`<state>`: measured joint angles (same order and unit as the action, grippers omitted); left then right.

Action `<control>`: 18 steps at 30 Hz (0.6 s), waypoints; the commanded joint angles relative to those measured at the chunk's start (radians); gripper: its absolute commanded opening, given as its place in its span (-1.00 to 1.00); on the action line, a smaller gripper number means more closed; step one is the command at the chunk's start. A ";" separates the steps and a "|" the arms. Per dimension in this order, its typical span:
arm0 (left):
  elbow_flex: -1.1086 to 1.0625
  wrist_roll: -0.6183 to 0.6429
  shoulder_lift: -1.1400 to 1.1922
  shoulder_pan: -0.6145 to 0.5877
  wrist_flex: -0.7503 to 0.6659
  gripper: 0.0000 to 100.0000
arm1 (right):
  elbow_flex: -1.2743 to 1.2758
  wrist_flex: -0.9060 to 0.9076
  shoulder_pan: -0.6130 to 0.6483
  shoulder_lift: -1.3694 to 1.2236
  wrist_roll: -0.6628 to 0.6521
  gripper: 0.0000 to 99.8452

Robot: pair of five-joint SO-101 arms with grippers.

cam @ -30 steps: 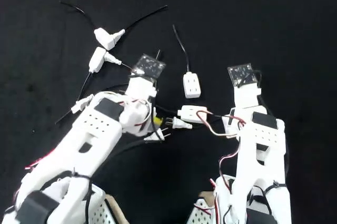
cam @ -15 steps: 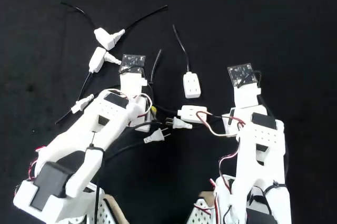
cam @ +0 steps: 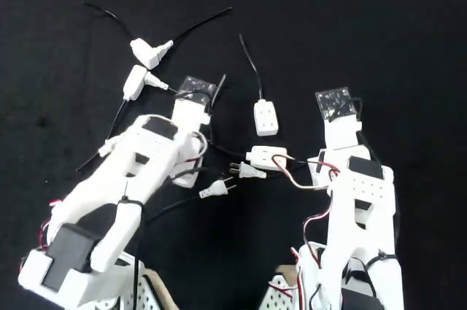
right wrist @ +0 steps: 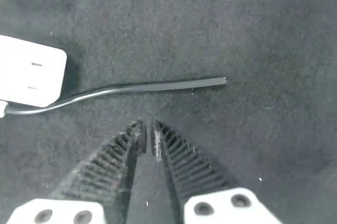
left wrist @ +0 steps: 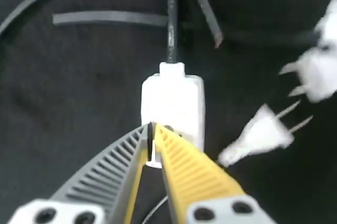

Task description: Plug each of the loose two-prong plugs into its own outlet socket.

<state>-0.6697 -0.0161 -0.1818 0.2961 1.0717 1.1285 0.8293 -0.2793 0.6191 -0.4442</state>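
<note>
The left hand [left wrist: 152, 135], fingers pressed together, points its tips at a white outlet socket [left wrist: 172, 100] with a loose two-prong plug [left wrist: 259, 134] just beside it, while the right hand [right wrist: 147, 132], likewise closed, hangs over the black surface [right wrist: 263, 34].

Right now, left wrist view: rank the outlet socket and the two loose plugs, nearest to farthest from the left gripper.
1. The outlet socket: right at the tip of the left gripper, with its cable leading away.
2. The two-prong plug: lying beside the socket, on the gripper's yellow side.
3. The second plug: farther out on that same side, at the view's edge.
</note>
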 commanded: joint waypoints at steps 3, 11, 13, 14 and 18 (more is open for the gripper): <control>0.088 -0.029 -0.005 -0.062 0.094 -0.92 | 0.002 -0.015 -0.012 0.024 -0.005 -0.96; 0.005 0.114 -0.006 -0.099 0.044 -0.92 | 0.002 -0.017 -0.012 0.024 -0.005 -0.96; -0.002 0.135 -0.029 -0.099 0.048 -0.92 | 0.005 -0.038 -0.012 0.024 -0.003 -0.96; -0.005 0.172 -0.054 -0.099 0.048 -0.90 | 0.007 -0.043 -0.012 0.024 -0.003 -0.96; -0.062 0.245 -0.245 -0.077 0.041 -0.69 | 0.012 -0.044 -0.012 0.024 -0.003 -0.96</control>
<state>-0.7158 0.1880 -0.2800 0.2087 1.1270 1.1423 0.8048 -0.2793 0.6191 -0.4442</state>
